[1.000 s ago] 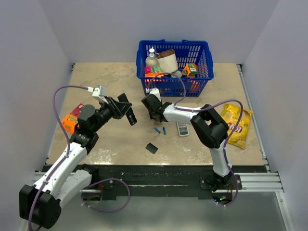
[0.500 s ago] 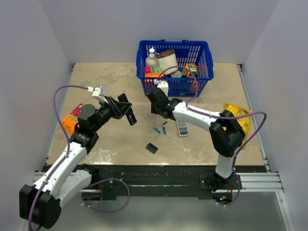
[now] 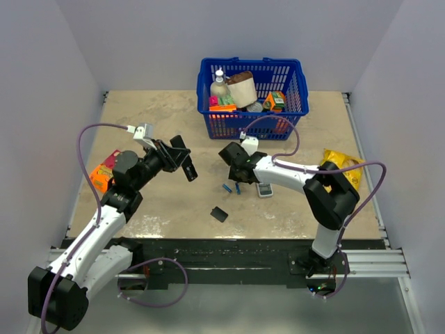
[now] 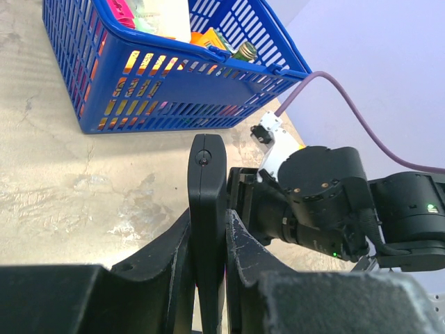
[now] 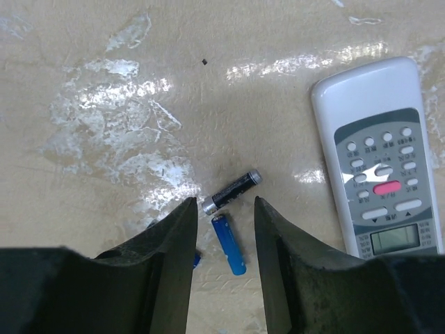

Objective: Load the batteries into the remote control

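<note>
- Remote control (image 3: pixel 188 169) is off the bench (image 3: pixel 160 118), clamped edge-on in the left jaws, which are closed tight on its two long sides. It is held up over the left half of the bench.
- The left wrist view adds that the black bar's rounded tip (image 4: pixel 207 156) sticks out past the jaws and points toward the blue basket (image 4: pixel 174 83). The right arm (image 4: pixel 327 202) is close behind it.
- Batteries (image 3: pixel 231 188) show in the top view only as small blue specks on the bench. They lie right under the right jaws and just left of the white-grey remote (image 3: pixel 264 189).
- The right wrist view shows them far better. One blue battery (image 5: pixel 229 254) lies flat in the gap between the jaws, and the end of a second (image 5: pixel 196 259) peeps out from behind one finger.
- A dark cylinder (image 5: pixel 233 189) with silver ends lies just beyond the blue one, almost touching it.
- The right jaws stand partly apart above the bench and hold nothing.
- Only the top view shows the small black back cover (image 3: pixel 220 214), which lies nearer the arm bases, apart from the batteries. It alone also shows a yellow bag (image 3: pixel 351 177) at the right and an orange packet (image 3: pixel 103 174) at the left.
</note>
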### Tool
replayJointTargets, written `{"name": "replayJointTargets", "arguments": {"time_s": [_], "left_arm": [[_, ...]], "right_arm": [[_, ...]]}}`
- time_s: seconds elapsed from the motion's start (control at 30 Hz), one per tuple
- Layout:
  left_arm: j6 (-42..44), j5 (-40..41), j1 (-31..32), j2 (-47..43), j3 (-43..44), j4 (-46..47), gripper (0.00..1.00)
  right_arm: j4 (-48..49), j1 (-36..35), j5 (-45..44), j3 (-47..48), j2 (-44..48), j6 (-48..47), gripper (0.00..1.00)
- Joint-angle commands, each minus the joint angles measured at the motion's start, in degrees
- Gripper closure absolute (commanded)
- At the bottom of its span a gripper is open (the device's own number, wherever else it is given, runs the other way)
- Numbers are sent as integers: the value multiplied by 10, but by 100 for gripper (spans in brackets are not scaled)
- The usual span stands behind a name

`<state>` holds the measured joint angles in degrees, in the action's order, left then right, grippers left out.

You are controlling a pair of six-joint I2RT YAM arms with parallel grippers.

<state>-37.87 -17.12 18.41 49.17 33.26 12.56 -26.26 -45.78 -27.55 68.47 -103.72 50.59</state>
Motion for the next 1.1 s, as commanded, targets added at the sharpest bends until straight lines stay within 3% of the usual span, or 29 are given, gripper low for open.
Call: {"name": "replayJointTargets", "arguments": {"time_s": [0.0,0.43,1.07], "left_arm": [[4,4,1,-6,16,18,100],[3,3,1,-7,15,13,100],[8,7,1,-6,16,11,100]], "right_arm": [[-2,3,-29,-8,36,47,58],[-18,6,-21,4,12,111,54],[3,10,22,12,-48,111,66]]}}
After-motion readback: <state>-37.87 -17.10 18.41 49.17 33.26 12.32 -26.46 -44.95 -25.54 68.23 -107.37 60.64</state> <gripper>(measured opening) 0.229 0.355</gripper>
